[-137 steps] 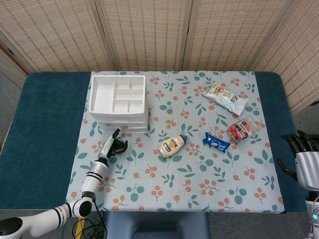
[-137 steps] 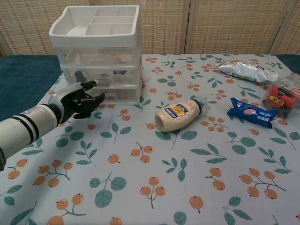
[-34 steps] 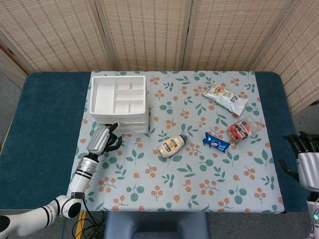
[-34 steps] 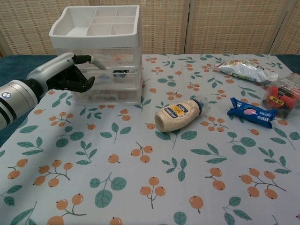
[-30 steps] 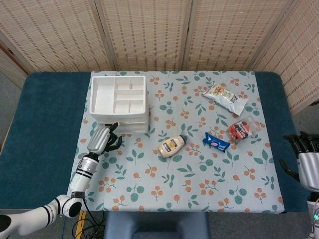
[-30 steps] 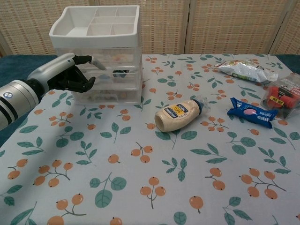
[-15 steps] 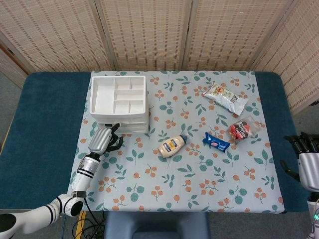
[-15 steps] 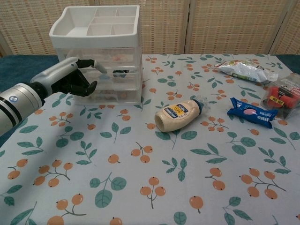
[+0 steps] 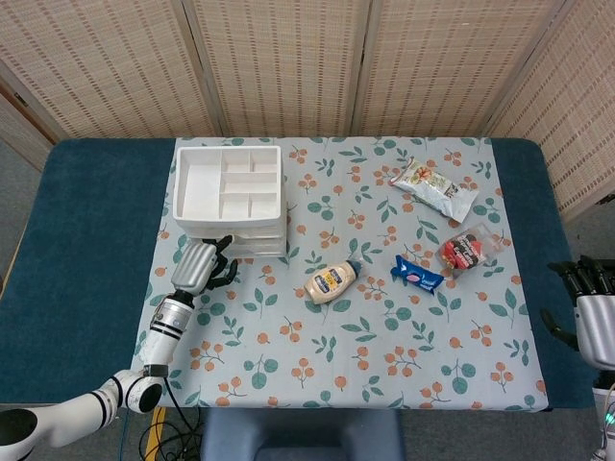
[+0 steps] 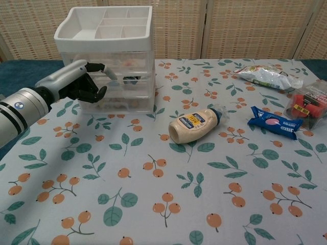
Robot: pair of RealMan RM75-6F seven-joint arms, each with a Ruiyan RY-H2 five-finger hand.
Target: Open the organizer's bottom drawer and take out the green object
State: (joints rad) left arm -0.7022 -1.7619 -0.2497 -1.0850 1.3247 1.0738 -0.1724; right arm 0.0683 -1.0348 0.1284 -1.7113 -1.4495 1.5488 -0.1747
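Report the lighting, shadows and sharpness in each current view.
Head view: even, diffuse light, sharp throughout, only a faint shadow beside the organizer. Chest view: soft shadow under the left hand and mayonnaise bottle; the near forearm looms large, and the translucent drawers blur their contents.

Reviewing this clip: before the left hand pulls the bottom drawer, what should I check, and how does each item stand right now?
1. Left hand at the front of the white plastic three-drawer organizer: ok, fingers curled in against the drawer fronts.
2. Hand level with the bottom drawer: not ok, it looks level with the middle drawer.
3. Firm hold on a drawer: cannot tell, the hand hides the contact.
4. Bottom drawer shut: ok, its front is flush with those above.
5. Patterned cloth in front of the drawer free for it to slide out: ok, the cream mayonnaise squeeze bottle lies well off to the side.
6. Right hand clear of the work: ok, beside the right table edge, holding nothing.
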